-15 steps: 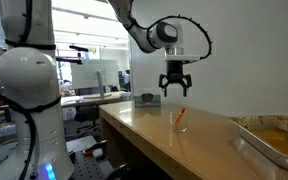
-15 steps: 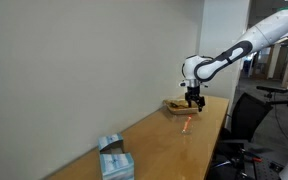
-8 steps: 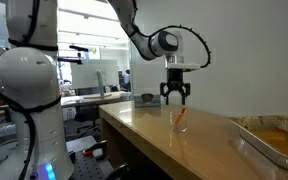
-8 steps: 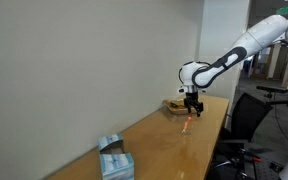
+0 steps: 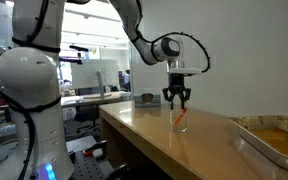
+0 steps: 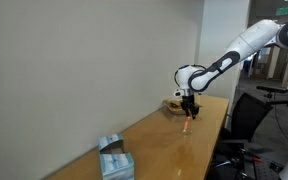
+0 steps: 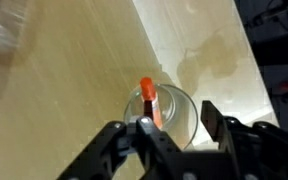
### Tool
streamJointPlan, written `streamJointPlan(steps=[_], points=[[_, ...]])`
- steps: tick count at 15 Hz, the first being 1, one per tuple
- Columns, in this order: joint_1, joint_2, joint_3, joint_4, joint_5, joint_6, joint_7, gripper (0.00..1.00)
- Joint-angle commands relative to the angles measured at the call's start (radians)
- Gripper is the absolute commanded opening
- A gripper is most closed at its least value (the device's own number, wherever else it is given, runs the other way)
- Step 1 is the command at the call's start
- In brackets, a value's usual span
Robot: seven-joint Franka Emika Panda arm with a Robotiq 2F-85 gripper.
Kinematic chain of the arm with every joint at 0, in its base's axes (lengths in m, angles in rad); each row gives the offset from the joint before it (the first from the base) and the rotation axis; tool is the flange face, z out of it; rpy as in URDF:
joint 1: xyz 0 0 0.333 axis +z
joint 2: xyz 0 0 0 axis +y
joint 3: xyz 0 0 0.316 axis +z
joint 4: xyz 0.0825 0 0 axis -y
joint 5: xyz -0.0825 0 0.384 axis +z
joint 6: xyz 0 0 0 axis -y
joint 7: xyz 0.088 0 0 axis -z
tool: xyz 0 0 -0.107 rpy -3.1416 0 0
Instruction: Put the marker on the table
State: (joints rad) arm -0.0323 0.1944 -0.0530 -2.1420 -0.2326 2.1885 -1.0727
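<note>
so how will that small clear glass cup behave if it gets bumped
The small clear glass cup looks light, so it would probably slide on the glossy wooden table. The thin orange marker leaning inside could lever it over if dragged sideways. Being glass, it is likely fragile.

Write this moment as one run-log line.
gripper: open, over cup | marker: tilted in cup | table: marker not yet on it

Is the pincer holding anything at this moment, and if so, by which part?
Nothing is held. The pincer is open, its fingers apart above the marker, which leans inside the glass cup on the table.
</note>
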Motion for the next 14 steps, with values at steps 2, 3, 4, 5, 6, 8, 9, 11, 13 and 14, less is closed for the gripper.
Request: streamJointPlan(steps=[2,3,4,5,6,8,9,11,13,14], points=[[-0.011,0.022,0.028,0.016,-0.031,0.006,0.022,0.44],[-0.012,0.021,0.03,0.007,-0.035,0.016,0.018,0.44],[-0.012,0.017,0.033,-0.001,-0.041,0.02,0.013,0.31],[-0.013,0.014,0.034,-0.008,-0.048,0.026,0.006,0.27],[-0.013,0.009,0.035,-0.015,-0.059,0.034,0.004,0.27],[-0.013,0.002,0.032,-0.024,-0.087,0.055,0.012,0.15],[-0.015,0.008,0.032,-0.018,-0.094,0.06,0.01,0.18],[-0.016,0.016,0.03,-0.008,-0.119,0.079,0.008,0.29],[-0.02,0.026,0.031,-0.001,-0.128,0.091,-0.001,0.31],[-0.021,0.028,0.03,0.0,-0.135,0.096,0.001,0.36]])
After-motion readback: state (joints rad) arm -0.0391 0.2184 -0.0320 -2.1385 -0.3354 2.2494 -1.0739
